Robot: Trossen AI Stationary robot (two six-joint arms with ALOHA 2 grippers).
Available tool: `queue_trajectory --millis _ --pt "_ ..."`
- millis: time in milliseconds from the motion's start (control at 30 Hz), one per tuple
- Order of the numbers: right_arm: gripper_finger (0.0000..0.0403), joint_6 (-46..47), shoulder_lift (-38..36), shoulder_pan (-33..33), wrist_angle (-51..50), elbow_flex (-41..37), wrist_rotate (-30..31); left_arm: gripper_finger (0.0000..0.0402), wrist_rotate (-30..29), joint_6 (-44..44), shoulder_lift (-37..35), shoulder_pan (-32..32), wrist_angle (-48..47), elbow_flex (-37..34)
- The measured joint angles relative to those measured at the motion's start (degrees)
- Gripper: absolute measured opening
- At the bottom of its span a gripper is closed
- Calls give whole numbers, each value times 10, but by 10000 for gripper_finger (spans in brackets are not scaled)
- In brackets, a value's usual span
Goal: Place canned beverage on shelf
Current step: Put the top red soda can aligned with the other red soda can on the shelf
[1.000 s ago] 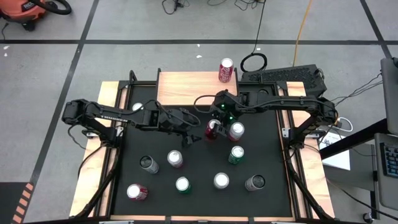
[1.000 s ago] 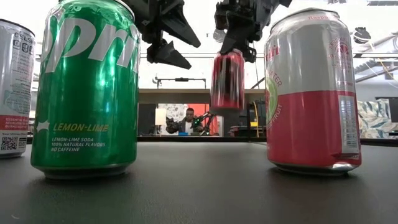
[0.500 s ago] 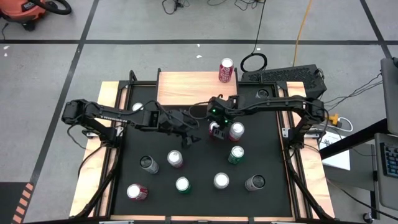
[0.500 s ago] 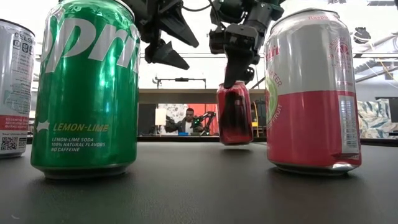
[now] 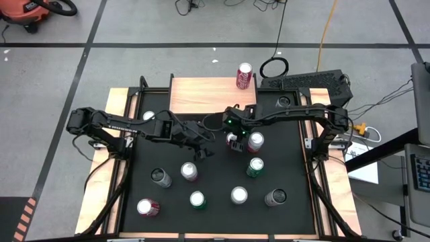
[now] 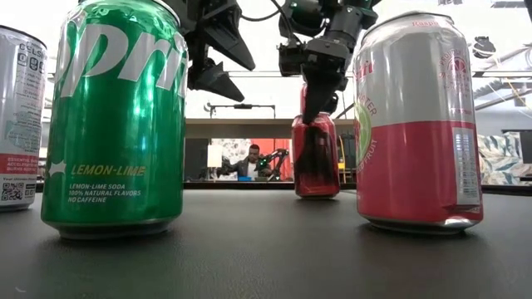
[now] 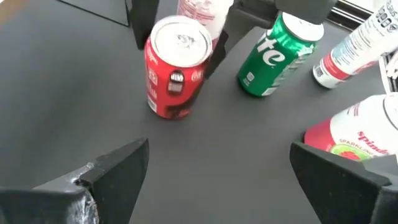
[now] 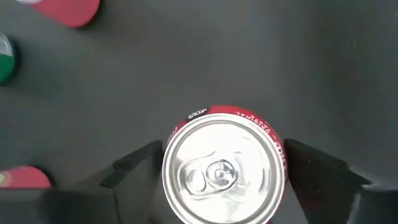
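Right gripper (image 8: 224, 180) straddles upright red can (image 6: 316, 156), jaws parted; pink can (image 5: 255, 142) at 3 o'clock risks bump. Left gripper (image 7: 217, 174) open.

A red can (image 6: 315, 156) stood on the worktop (image 6: 266, 249) under the right claw (image 6: 320, 87), between a green can (image 6: 116, 116) and a pink-and-white can (image 6: 416, 120).

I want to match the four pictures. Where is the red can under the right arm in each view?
High view: red can, centre, beside the pink can.
Low view, centre, left of the pink can.
Left wrist view, upper left.
Right wrist view, lower centre, seen from above.
Shared landmark: the pink can.
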Motion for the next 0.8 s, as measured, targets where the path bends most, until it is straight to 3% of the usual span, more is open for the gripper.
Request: queue_trajectory --millis 133,267,533,800 --pt "354 -21 0 0 -24 0 1 389 5 0 0 -3 0 0" --pt "363 -64 0 0 -38 -1 2 389 6 0 0 -5 0 0" --pt "359 -106 8 0 -41 -1 13 389 6 5 0 -6 0 0" --pt "328 -116 26 2 -41 -1 13 389 9 5 0 -6 0 0"
